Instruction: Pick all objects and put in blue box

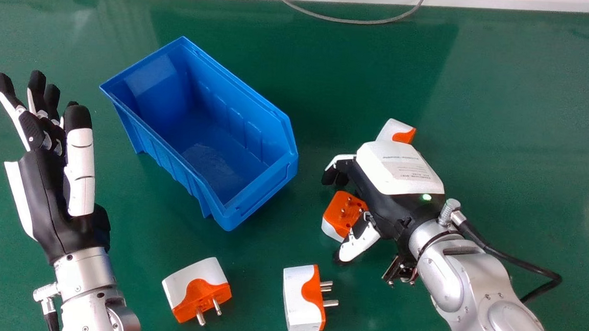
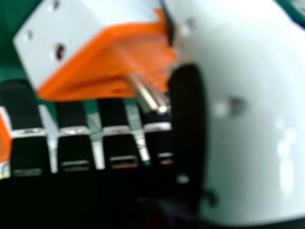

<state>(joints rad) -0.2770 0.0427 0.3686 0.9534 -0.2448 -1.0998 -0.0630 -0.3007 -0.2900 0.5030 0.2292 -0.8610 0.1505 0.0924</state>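
In the head view, my right hand (image 1: 398, 184) is low over the table, palm down and open. One white-and-orange plug adapter (image 1: 341, 213) lies between its fingers and thumb; another adapter (image 1: 396, 131) is partly hidden beyond the hand. Two more adapters, one tilted (image 1: 197, 288) and one with pins pointing right (image 1: 302, 299), lie nearer the front edge. The blue box (image 1: 259, 199) stands left of centre. My left hand (image 1: 49, 201) is open left of the box. In the right hand view, an adapter (image 2: 66, 43) sits beyond the fingers of my right hand (image 2: 114, 140), close to the thumb.
The green tabletop (image 1: 532, 124) carries everything. A grey cable (image 1: 344, 20) loops over its far edge beside white panels (image 1: 514, 4). A black cable (image 1: 519, 260) hangs from the right wrist.
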